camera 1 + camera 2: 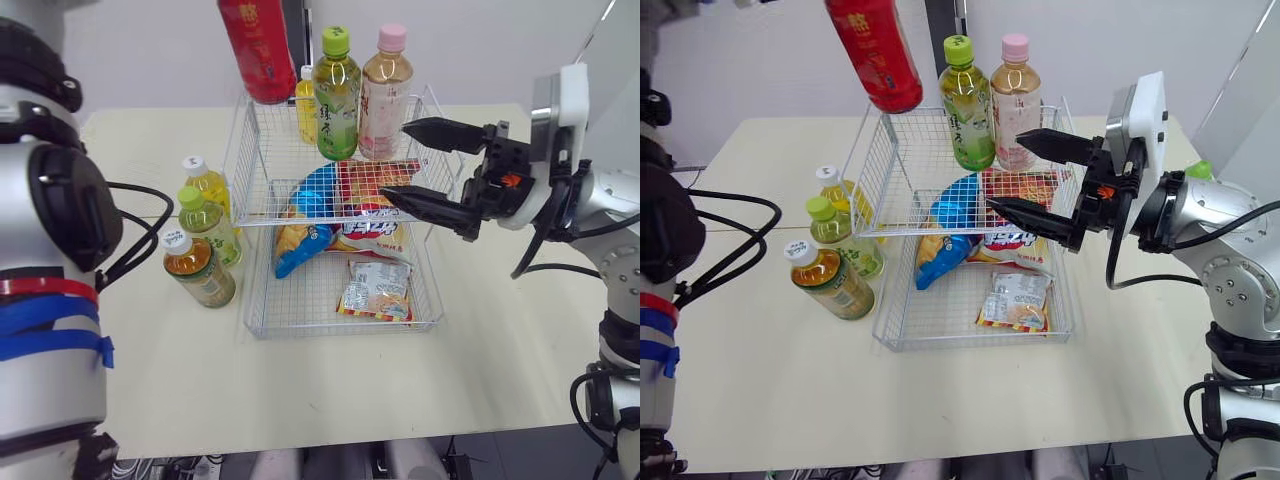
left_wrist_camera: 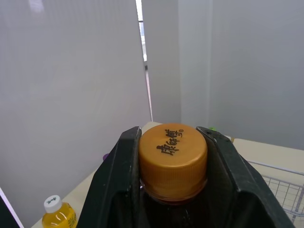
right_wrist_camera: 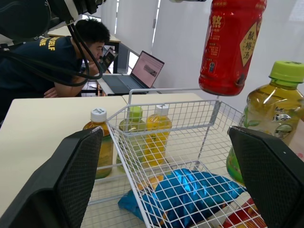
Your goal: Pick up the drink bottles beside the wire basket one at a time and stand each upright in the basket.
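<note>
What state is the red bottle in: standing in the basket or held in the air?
Held in the air: the red bottle hangs above the wire basket, its orange cap clamped in the left tool.

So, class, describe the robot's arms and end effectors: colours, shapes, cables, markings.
The left arm is silver-grey with a black joint, red band, blue tape and looping black cable. The right arm, also silver-grey, has a white wrist housing and black cables. The right end effector has tapered black fingers and an orange mark; the left end effector, broad black ones.
</note>
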### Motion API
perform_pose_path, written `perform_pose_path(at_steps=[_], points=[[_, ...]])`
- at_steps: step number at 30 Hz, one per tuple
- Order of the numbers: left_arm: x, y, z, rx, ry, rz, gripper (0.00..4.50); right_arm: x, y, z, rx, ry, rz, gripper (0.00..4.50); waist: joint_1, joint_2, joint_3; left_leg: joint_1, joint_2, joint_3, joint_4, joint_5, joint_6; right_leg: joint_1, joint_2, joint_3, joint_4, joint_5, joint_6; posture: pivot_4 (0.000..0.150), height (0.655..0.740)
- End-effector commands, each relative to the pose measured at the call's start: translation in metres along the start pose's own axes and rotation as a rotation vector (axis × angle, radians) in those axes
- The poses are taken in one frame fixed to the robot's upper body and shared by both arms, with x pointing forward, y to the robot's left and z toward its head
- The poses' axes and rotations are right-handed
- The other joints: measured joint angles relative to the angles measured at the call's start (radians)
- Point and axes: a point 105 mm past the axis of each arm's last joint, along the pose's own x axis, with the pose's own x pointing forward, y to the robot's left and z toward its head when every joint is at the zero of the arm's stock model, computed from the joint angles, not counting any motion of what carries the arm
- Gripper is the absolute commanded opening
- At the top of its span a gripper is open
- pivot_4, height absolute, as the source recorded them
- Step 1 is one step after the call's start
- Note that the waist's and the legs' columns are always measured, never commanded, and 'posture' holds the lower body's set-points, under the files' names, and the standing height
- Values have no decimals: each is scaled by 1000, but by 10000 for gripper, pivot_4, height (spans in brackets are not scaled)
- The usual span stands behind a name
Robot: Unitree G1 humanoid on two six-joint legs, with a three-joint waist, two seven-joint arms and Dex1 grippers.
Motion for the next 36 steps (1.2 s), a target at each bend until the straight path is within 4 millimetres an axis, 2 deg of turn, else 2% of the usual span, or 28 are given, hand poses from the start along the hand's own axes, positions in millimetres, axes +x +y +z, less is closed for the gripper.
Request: perform_pose_path(at_steps=[1,10,22,24,31,32,36], points=[[0,1,1,69,1,9,13757,-6,4,8,-47,-7,-14,45000,0,0,0,0,0,0,0,0,0,0,0,0,0,0,0,1500,7400],[14,5,-43,66,73,32,13757,-6,3,9,-48,-1,-28,45000,5,0,0,0,0,0,1,0,0,0,0,0,1,0,0,1500,7400],[24,3,-57,33,65,37,13757,-5,3,8,-40,1,-30,45000,5,0,0,0,0,0,1,0,0,0,0,0,1,0,0,1500,7400],[24,3,-60,31,73,35,21310,-5,3,8,-38,1,-30,45000,5,0,0,0,0,0,1,0,0,0,0,0,1,0,0,1500,7400],[21,5,-61,24,65,45,42838,-4,3,8,-30,1,-20,45000,5,0,0,0,0,0,2,0,0,0,0,0,3,0,0,1500,7400],[19,5,-58,21,56,45,44684,-4,3,8,-29,1,-18,45000,5,0,0,0,0,0,2,0,0,0,0,0,3,0,0,1500,7400],[7,7,-46,9,24,38,44684,-2,2,8,-25,1,-5,45000,2,0,0,0,0,0,2,0,0,0,0,0,3,0,0,1500,7400]])
